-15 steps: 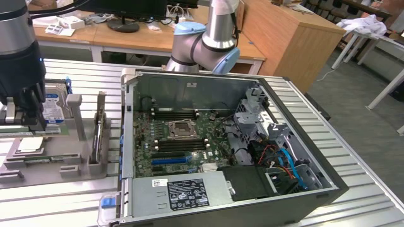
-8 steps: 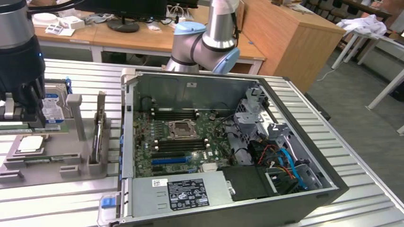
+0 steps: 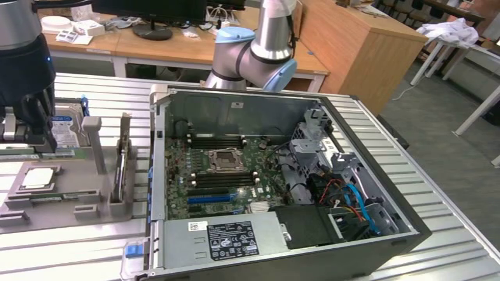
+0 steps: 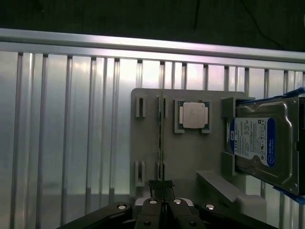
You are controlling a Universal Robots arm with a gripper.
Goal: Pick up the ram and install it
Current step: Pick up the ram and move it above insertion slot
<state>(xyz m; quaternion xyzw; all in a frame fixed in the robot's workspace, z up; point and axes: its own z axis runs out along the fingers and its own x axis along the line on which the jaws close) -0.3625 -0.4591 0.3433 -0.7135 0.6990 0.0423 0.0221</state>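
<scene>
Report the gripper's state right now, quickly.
Gripper: closed on the ram, which is lifted clear of its grey holder.

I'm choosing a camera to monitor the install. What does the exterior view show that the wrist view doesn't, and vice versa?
Exterior view: the open computer case with its motherboard, and the arm. Wrist view: the ram edge-on, with the gripper at its end. Both: the grey tray, processor chip and hard drive.

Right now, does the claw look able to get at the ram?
Yes: the claw already holds the ram, lifted clear of the gray holder.
</scene>
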